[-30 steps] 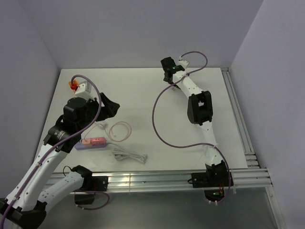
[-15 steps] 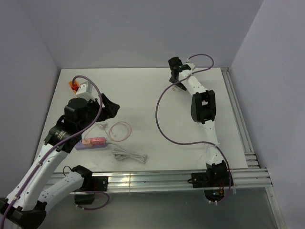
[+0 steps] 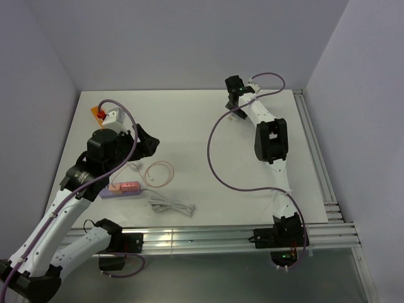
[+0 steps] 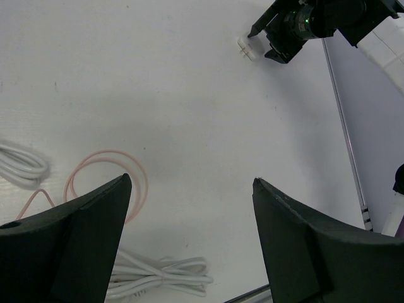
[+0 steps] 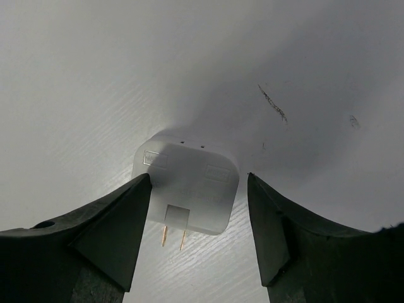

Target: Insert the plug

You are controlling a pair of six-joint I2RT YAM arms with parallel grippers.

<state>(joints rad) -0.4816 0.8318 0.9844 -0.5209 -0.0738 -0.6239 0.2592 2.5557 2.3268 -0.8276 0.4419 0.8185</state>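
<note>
Plug [image 3: 123, 187], salmon-pink and small, lies in the near-left part of the table [image 3: 189, 132], right against the lilac power strip [image 3: 108, 194]. From above I cannot tell whether it is seated in the strip or only resting on it. Its thin pink cord [image 3: 158, 172] curls in a loose loop just to the right, and a bundled white cord [image 3: 172, 205] lies nearer the arm bases. An orange power strip [image 3: 96, 113] sits at the far-left corner.

The table is matte white, with a few dark scuffs close up. It is enclosed by plain pale grey-lilac walls, and aluminium rails [image 3: 208, 237] run along its near and right edges.

The left gripper [image 4: 189, 208] hangs above the pink loop with its fingers spread wide and nothing between them. That arm is bent over the plug's area. The right arm reaches to the far side of the table. There the right gripper [image 5: 199, 180] is low over the surface, fingers apart, straddling a white adapter [image 5: 186, 165] that lies flat with its two prongs showing.
</note>
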